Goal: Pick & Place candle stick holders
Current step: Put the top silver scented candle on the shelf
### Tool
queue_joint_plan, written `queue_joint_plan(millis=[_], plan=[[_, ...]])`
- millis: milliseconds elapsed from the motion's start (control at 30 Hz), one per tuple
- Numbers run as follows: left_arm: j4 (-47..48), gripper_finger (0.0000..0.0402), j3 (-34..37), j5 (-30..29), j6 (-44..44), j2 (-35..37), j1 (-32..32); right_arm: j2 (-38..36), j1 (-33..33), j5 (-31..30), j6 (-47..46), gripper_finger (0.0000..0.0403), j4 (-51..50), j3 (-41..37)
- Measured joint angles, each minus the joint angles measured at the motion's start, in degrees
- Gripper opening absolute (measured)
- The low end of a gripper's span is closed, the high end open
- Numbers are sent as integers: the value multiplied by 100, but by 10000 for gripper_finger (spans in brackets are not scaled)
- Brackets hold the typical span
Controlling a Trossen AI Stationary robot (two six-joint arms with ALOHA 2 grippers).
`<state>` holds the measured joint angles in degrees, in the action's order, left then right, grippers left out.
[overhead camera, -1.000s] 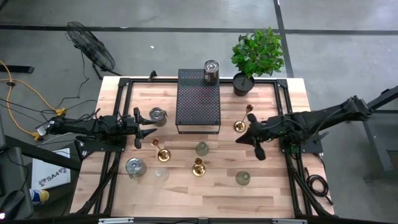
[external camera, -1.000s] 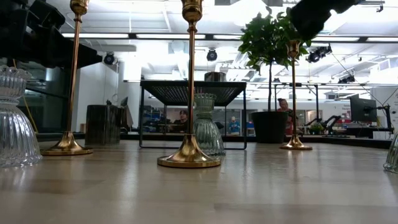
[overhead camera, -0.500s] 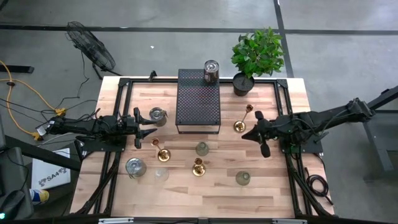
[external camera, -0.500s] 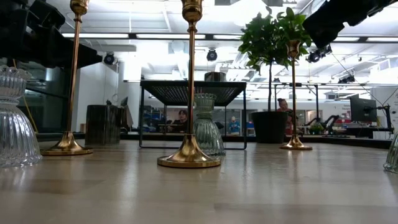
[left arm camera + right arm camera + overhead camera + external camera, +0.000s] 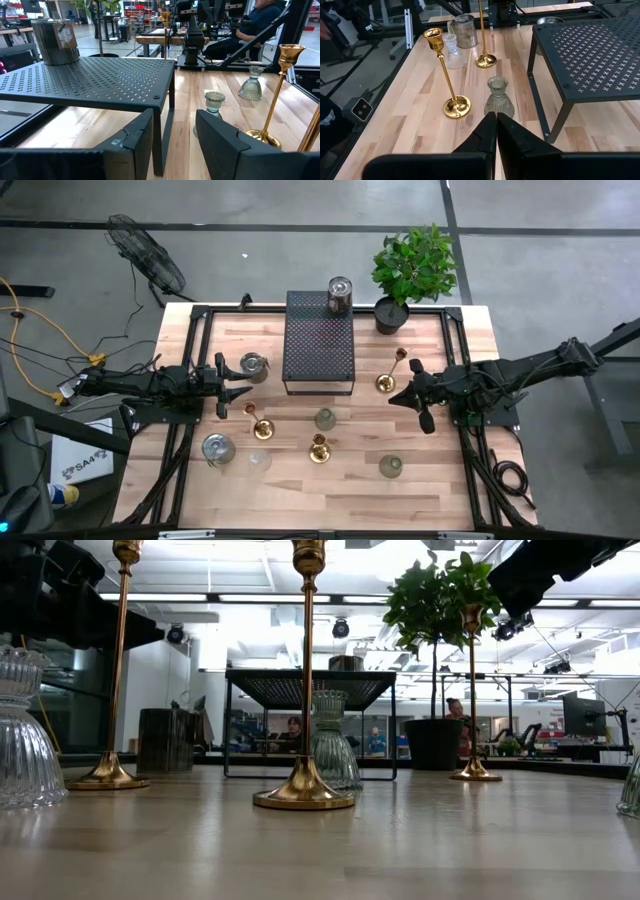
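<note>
Three brass candle stick holders stand upright on their round bases: one [image 5: 387,376] near the table's right, just left of my right gripper [image 5: 394,394], one [image 5: 260,426] and one [image 5: 319,448] toward the middle. Squat clear-glass holders [image 5: 325,419] [image 5: 390,467] [image 5: 259,462] and silvery cups [image 5: 217,448] [image 5: 254,366] stand around them. A silvery tin [image 5: 340,295] stands on the black perforated box [image 5: 320,340]. My right gripper [image 5: 496,119] is shut and empty. My left gripper [image 5: 249,385] is open and empty [image 5: 175,145] beside the box's left leg.
The black-potted green plant [image 5: 412,272] stands at the far right corner. Black frame rails [image 5: 190,360] run along the table's edges. Bare wood lies along the near edge [image 5: 320,505]. People and workbenches show in the room behind [image 5: 455,715].
My right gripper has drawn back toward the table's right edge, away from the right brass holder's top, and then kept still. The holder stands where it was.
</note>
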<state>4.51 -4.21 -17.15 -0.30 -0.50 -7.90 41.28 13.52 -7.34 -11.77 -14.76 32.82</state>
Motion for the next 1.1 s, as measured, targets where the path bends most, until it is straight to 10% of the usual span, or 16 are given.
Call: queue_joint_plan(millis=[867, 1100], plan=[[-105, 145, -168, 1056, -189, 0, -4, 2, 0, 2, 2, 4, 0, 0], [281, 145, -825, 298, -166, -132, -2, 2, 0, 1, 2, 4, 0, 0]])
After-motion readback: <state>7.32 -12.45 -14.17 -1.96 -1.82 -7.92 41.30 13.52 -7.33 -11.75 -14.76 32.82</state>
